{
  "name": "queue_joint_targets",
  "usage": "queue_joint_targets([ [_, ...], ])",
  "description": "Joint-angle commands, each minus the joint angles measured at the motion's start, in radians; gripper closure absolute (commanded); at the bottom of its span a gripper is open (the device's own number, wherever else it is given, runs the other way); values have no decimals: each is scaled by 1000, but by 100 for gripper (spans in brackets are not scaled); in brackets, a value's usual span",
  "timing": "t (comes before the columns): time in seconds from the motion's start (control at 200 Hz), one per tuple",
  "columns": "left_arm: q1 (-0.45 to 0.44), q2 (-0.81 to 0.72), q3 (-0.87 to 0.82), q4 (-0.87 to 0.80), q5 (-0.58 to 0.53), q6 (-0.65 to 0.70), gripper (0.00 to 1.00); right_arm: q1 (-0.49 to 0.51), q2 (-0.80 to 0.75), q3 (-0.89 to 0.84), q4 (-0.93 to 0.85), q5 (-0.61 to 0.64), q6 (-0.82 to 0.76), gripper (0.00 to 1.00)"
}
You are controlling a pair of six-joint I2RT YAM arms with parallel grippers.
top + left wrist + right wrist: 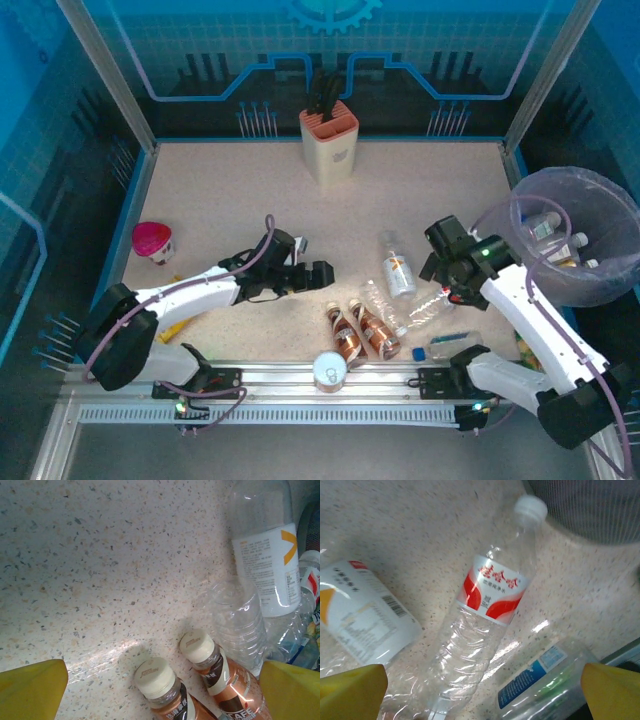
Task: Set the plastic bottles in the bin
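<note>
Two copper-brown bottles (pixel 343 332) (pixel 376 330) lie side by side near the front edge, white caps (pixel 155 678) (pixel 197 646) pointing at my left gripper (pixel 318 275). It hovers open just left of them, holding nothing. A white-label bottle (pixel 398 270) (pixel 265 560) and a bare clear bottle (pixel 376 298) (pixel 236 620) lie beyond them. My right gripper (pixel 452 288) stands open over a red-label clear bottle (pixel 490 600) and touches nothing. A blue-label bottle (pixel 545 680) (pixel 450 346) lies beside that one. The lavender-lined bin (pixel 600 285) at the right holds several bottles (pixel 545 228).
A silver can (pixel 329 371) stands at the front edge below the brown bottles. At the back centre is a beige knife block (pixel 329 140). A pink-lidded cup (pixel 152 241) sits at the left. Something yellow (pixel 175 328) lies under the left arm.
</note>
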Motion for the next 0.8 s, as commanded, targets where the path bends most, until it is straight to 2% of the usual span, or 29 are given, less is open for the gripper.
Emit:
queue_joint_targets([
  [0.0,8,1,-12,34,1,6,1,-22,-7,-106,143,-47,165,0],
  [0.135,8,-6,-17,35,0,6,1,-62,1,-215,257,-57,227,0],
  [0.37,8,-19,-20,22,-12,10,1,-165,29,-332,437,-81,191,1],
  [0.6,9,-6,-15,27,-11,7,1,-192,56,-373,515,-112,178,9],
  [0.795,9,10,-4,27,-9,10,1,-195,62,-395,546,-127,180,23],
])
